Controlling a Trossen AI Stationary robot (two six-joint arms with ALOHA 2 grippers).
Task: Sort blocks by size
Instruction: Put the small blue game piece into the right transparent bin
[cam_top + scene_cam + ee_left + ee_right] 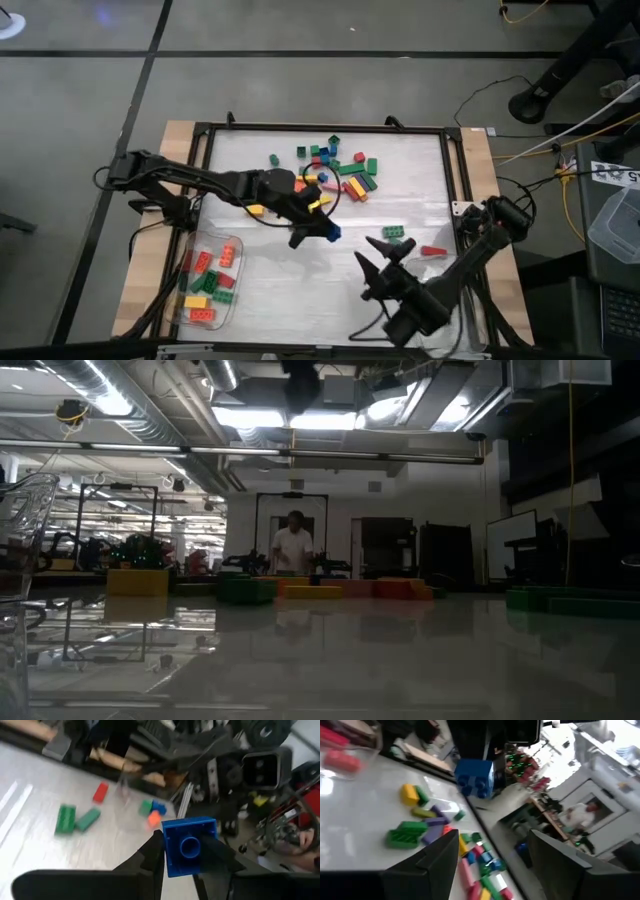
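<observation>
1. The left gripper (318, 233) pinches a small blue block (331, 232) above the table's (270, 290) centre.
2. The right gripper (375, 258), fingers spread, waits at five o'clock.
3. Loose blocks (335, 170) lie at twelve o'clock.

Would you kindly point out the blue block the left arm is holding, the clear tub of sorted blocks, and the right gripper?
blue block (189, 846): left wrist view, middle of its square underside, held between the fingers.
clear tub (236, 243): high view, its upper right rim.
right gripper (377, 263): high view, midway between its open fingertips.
</observation>
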